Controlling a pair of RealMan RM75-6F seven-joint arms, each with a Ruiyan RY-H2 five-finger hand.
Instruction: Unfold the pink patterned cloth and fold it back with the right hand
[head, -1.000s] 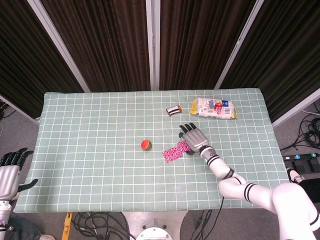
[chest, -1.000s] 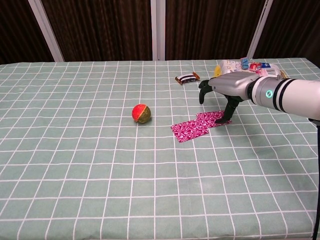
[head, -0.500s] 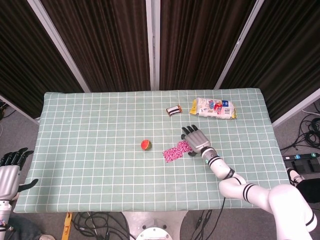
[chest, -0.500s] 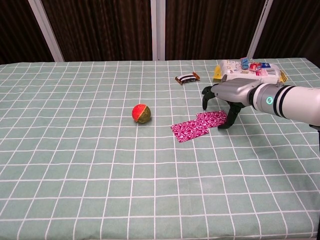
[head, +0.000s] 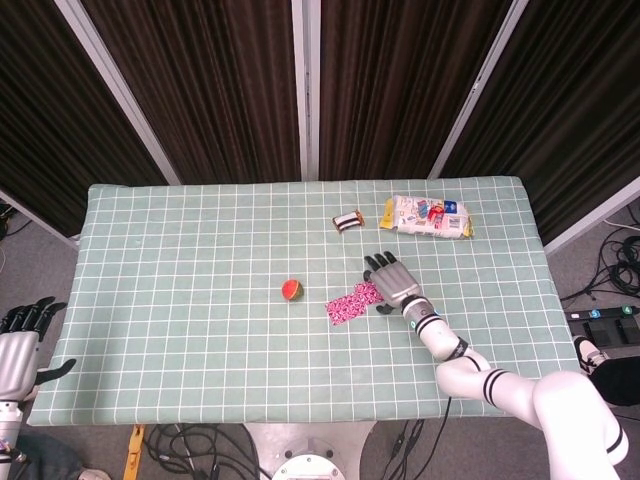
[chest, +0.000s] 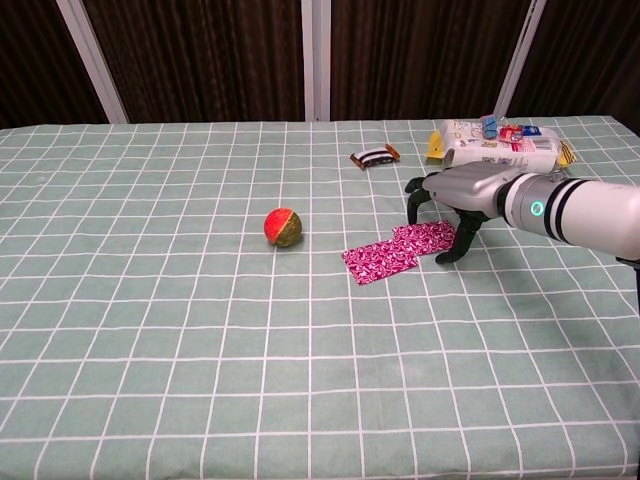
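Observation:
The pink patterned cloth (head: 352, 302) (chest: 397, 251) lies flat on the table as a narrow folded strip, just right of centre. My right hand (head: 393, 283) (chest: 453, 200) hovers low at the cloth's right end with its fingers spread and pointing down; its thumb tip reaches the table right beside the cloth's edge. Nothing is held in it. My left hand (head: 20, 350) hangs off the table's left edge in the head view, fingers apart and holding nothing.
A red and green ball (head: 292, 290) (chest: 282, 227) sits left of the cloth. A small striped wrapped bar (head: 346, 220) (chest: 374, 155) and a white snack bag (head: 428, 217) (chest: 495, 143) lie at the back, behind my right hand.
My right hand has sunk slightly and shifted a little to the right along the cloth's end. The cloth has not moved. The left hand is still.

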